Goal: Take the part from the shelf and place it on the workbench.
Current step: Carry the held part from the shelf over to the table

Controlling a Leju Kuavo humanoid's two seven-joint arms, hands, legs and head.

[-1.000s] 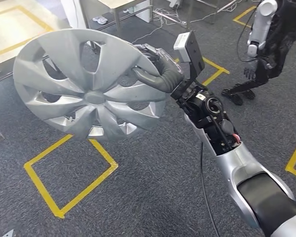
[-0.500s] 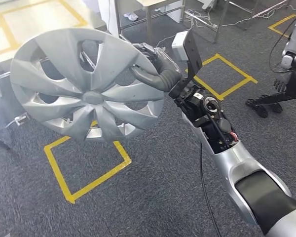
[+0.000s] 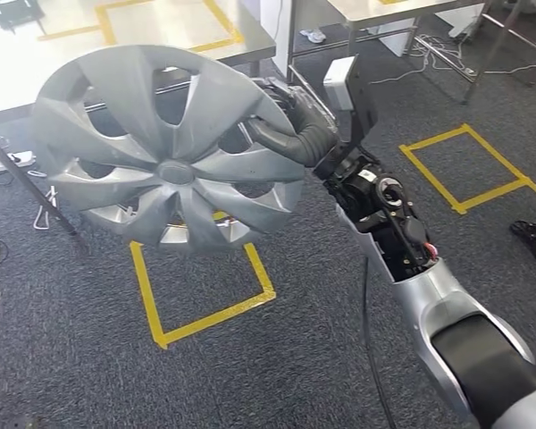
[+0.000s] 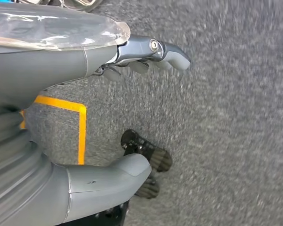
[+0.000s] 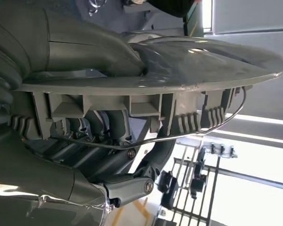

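— Where's the hubcap?
— In the air over the floor, its rim at three o'clock clamped by the right hand: thumb on the face, fingers behind.
— The left hand?
— Fingers spread, holding nothing. The counter is partly hidden behind the hubcap.

No readable text, label, brand or number on any surface in these views
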